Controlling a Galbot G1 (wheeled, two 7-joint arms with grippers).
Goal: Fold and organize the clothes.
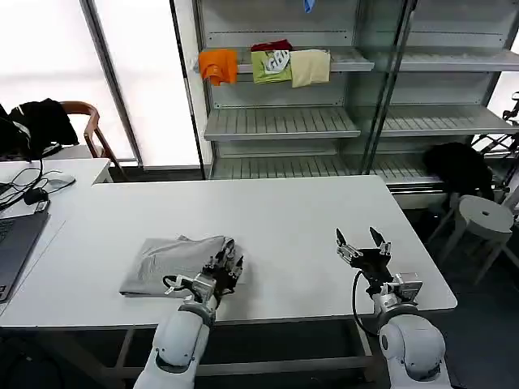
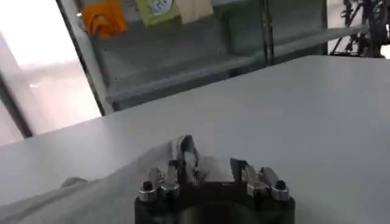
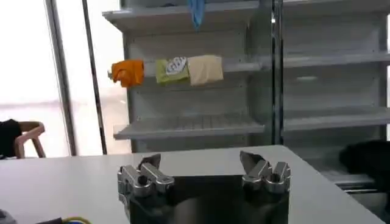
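Note:
A light grey shirt point(image 1: 170, 261) lies folded on the white table point(image 1: 308, 219), near the front edge on the left side. My left gripper point(image 1: 227, 261) rests at the shirt's right edge. In the left wrist view the left gripper point(image 2: 207, 164) is open, and a raised fold of the grey shirt point(image 2: 186, 149) stands beside one of its fingers point(image 2: 173, 173), not pinched between the two. My right gripper point(image 1: 362, 241) hovers open over bare table at the front right, well away from the shirt. Nothing sits between the right gripper point(image 3: 198, 159) fingers.
A metal shelf unit point(image 1: 284, 121) behind the table carries orange, green and cream folded garments point(image 1: 268, 65). A laptop point(image 1: 12, 243) and cables sit on a second table to the left. A white stool point(image 1: 482, 215) and a black bundle point(image 1: 458, 166) stand at the right.

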